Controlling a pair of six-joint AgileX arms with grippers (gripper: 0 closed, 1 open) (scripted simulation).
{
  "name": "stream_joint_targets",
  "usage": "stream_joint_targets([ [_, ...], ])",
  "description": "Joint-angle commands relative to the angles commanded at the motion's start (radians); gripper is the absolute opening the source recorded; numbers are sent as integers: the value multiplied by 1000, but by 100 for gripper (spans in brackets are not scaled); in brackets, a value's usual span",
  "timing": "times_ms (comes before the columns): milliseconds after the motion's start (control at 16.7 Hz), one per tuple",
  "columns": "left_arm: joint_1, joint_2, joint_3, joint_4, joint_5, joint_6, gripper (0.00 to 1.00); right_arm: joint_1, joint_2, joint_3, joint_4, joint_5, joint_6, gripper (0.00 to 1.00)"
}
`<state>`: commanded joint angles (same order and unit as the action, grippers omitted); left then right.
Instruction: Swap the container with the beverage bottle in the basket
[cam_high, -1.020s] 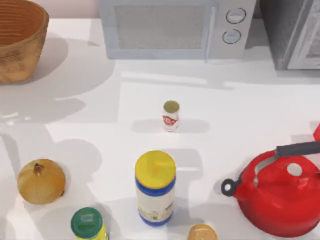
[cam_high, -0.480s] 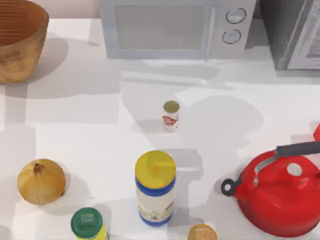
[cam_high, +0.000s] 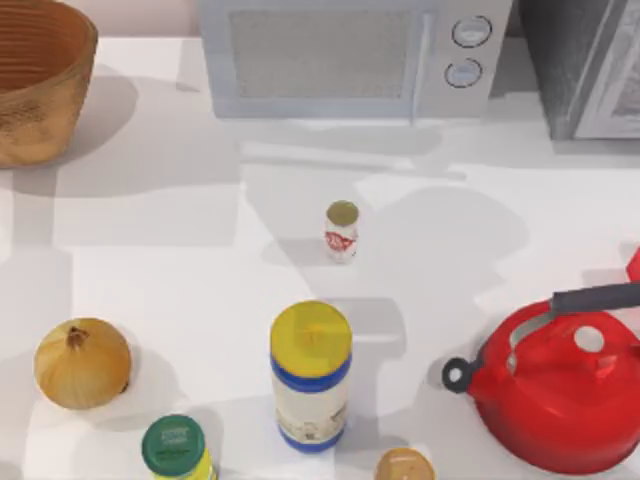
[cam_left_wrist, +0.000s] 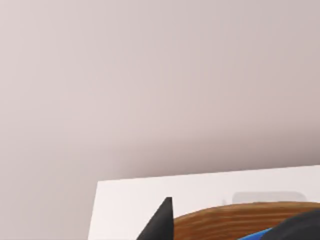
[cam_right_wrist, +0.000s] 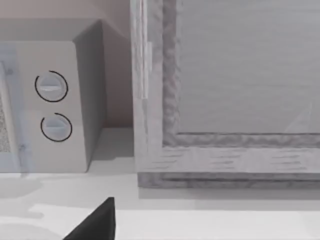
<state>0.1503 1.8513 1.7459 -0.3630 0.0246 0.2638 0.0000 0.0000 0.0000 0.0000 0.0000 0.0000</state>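
The container, tiny and white with a red label and tan top, stands upright alone near the table's middle. The wicker basket (cam_high: 45, 60) sits at the far left corner, and what lies inside it is cut off from the top view. In the left wrist view a black part of my left gripper (cam_left_wrist: 161, 222) hangs just above the basket's rim (cam_left_wrist: 225, 225), beside a blue sliver (cam_left_wrist: 256, 234) that I cannot identify. My right gripper (cam_right_wrist: 95, 222) shows as a black tip facing the microwave (cam_right_wrist: 45, 105).
A microwave (cam_high: 350, 55) and a grey cabinet (cam_high: 590, 60) line the back. Along the front stand a yellow-lidded jar (cam_high: 311, 375), a green-lidded jar (cam_high: 175, 447), an onion (cam_high: 82, 362), a tan lid (cam_high: 404, 466) and a red kettle (cam_high: 560, 385).
Shadows on the table have shifted, mostly on the left and around the container. The container, jars, onion and kettle have stayed put.
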Motion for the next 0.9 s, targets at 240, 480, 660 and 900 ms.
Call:
stream_joint_targets([
  [240, -4, 91, -3, 91, -2, -2, 0, 0, 0, 0, 0, 0, 0, 100],
  [480, -7, 136, -6, 138, -3, -4, 0, 0, 0, 0, 0, 0, 0, 100],
  [660, -7, 136, -6, 138, -3, -4, 8, 0, 0, 0, 0, 0, 0, 100],
  [900, -7, 136, -6, 138, -3, -4, 38, 0, 0, 0, 0, 0, 0, 100],
])
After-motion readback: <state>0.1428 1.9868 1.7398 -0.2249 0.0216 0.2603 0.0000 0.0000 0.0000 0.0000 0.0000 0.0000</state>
